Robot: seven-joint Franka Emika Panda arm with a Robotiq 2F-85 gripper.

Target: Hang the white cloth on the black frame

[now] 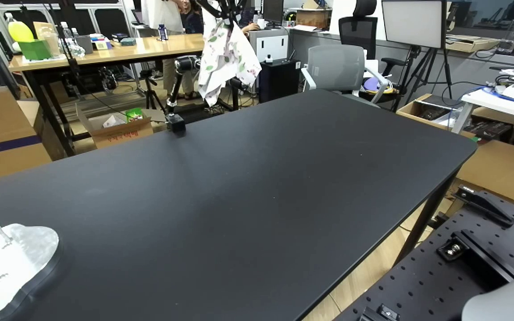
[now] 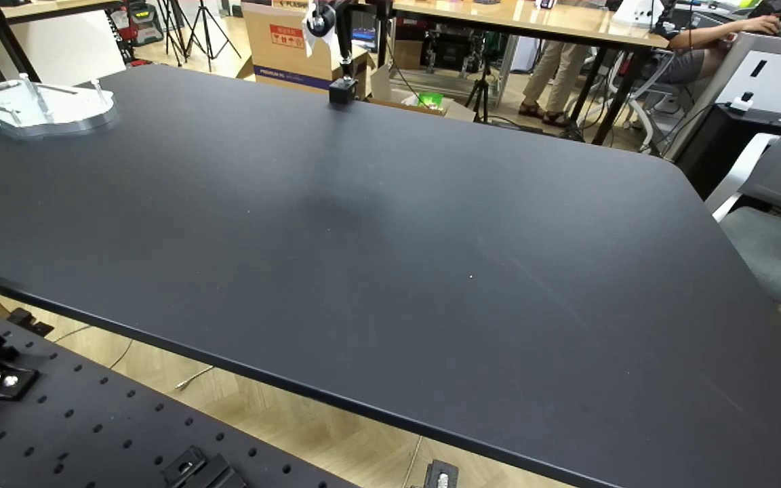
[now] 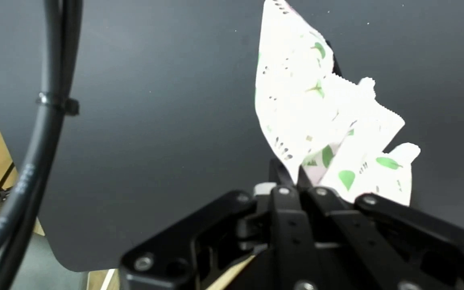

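The white cloth [image 1: 228, 58] with green and pink prints hangs in loose folds from my gripper [image 1: 229, 20] at the top of an exterior view. In the wrist view my gripper [image 3: 290, 175] is shut on a pinched part of the cloth [image 3: 296, 88]. A black stand [image 1: 176, 123], which seems to be the frame, stands at the table's far edge. Its jointed arm rises just left of the cloth there. In an exterior view the stand's base [image 2: 343, 91] shows with a bit of cloth [image 2: 310, 37] beside its top. I cannot tell whether cloth and stand touch.
The black table [image 1: 261, 200] spans the scene. A white plate with metal legs [image 2: 45, 108] lies at its left end. A cardboard box [image 1: 123, 133] and a wooden table [image 1: 167, 47] stand behind. A grey chair [image 1: 337, 67] is beyond the far corner. Cables [image 3: 50, 121] cross the wrist view.
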